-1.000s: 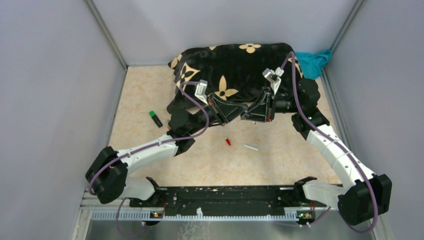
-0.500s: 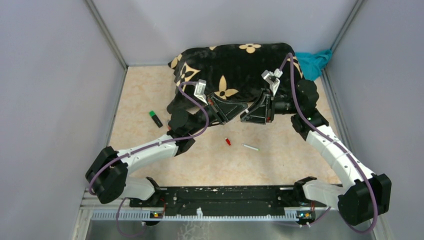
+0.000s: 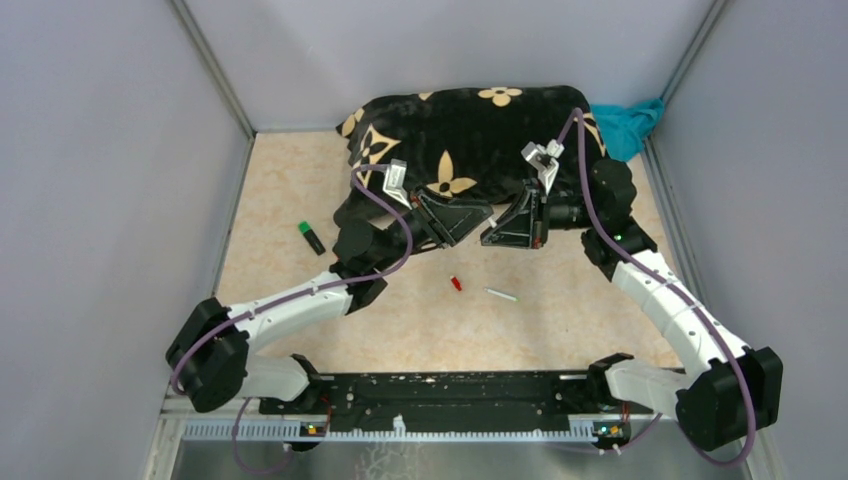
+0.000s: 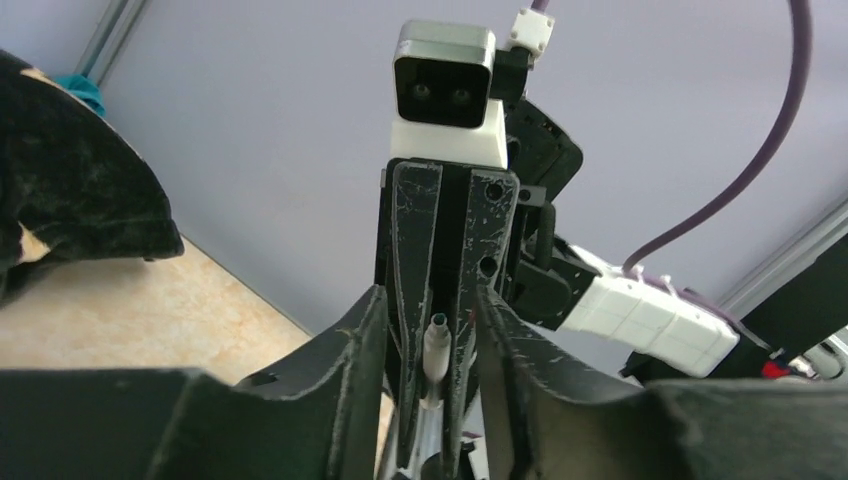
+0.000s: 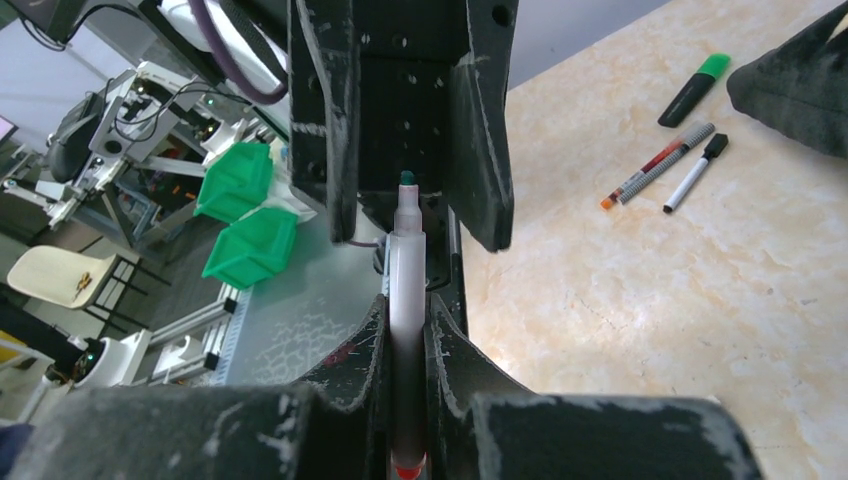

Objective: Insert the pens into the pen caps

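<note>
My right gripper (image 5: 406, 305) is shut on a white pen (image 5: 405, 260) with a green tip and a red rear end. The pen points at my left gripper (image 4: 430, 300), whose jaws stand open on either side of the tip without touching it. Both grippers meet nose to nose above the table's middle, left gripper (image 3: 485, 212) and right gripper (image 3: 488, 238). On the table below lie a small red pen cap (image 3: 456, 283) and a white pen (image 3: 501, 294). A black marker with a green end (image 3: 312, 237) lies to the left.
A black cloth with beige flowers (image 3: 470, 130) covers the back of the table, and a teal rag (image 3: 630, 125) sits at the back right. A grey-and-red pen (image 5: 660, 165) and a black-capped white pen (image 5: 695, 172) lie near the marker (image 5: 693, 90). Grey walls enclose three sides.
My left gripper's jaws have opened and its arm has drawn slightly left. My right gripper has closed tighter on the white pen.
</note>
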Controlling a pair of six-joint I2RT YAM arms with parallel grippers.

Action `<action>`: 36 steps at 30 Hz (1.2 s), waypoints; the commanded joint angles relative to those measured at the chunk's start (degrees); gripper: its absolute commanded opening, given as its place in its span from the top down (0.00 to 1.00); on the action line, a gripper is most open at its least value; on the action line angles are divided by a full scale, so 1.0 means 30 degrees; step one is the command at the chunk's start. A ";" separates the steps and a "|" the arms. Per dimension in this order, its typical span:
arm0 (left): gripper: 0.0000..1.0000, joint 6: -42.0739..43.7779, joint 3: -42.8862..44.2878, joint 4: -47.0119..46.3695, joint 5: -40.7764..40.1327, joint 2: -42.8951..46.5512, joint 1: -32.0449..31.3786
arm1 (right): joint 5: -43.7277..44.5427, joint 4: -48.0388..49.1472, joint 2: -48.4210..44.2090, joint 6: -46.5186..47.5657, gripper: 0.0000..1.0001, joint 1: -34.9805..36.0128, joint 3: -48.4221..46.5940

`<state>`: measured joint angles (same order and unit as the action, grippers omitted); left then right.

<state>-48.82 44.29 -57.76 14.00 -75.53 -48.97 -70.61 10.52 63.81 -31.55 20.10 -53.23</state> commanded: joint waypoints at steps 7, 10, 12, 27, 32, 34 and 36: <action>0.04 0.2569 -0.2110 0.5312 -0.5008 0.4745 -0.0054 | -0.1220 -0.1324 -0.0837 0.2978 1.00 -0.1247 0.0751; 0.02 0.3130 -0.2813 0.7217 -0.6245 0.6100 0.0044 | -0.1143 -0.2502 -0.1136 0.4175 1.00 -0.1838 0.1208; 0.01 0.2840 -0.2976 0.8987 -0.6993 0.6815 0.0182 | -0.0963 -0.3040 -0.1390 0.4746 1.00 -0.2216 0.1558; 0.25 -0.2641 -0.2058 1.8285 -0.7625 0.3772 0.0586 | 0.2863 -0.9819 -0.1138 1.1784 1.00 -0.4956 0.3076; 0.39 -0.3985 0.0482 2.2082 -0.7328 0.0239 0.0552 | 0.3653 -1.0509 -0.1358 1.3407 1.00 -0.5652 0.3609; 0.45 -0.4637 0.1701 2.3832 -0.7279 -0.1297 0.0562 | 0.3827 -1.0469 -0.1553 1.3832 1.00 -0.5884 0.4033; 0.49 -0.5380 0.2737 2.5289 -0.7355 -0.2763 0.0521 | 0.3861 -1.0208 -0.1699 1.3970 1.00 -0.6027 0.4486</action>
<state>-58.35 46.28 4.71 -7.86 -77.91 -47.46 -60.42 -20.64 60.47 5.89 3.25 -41.85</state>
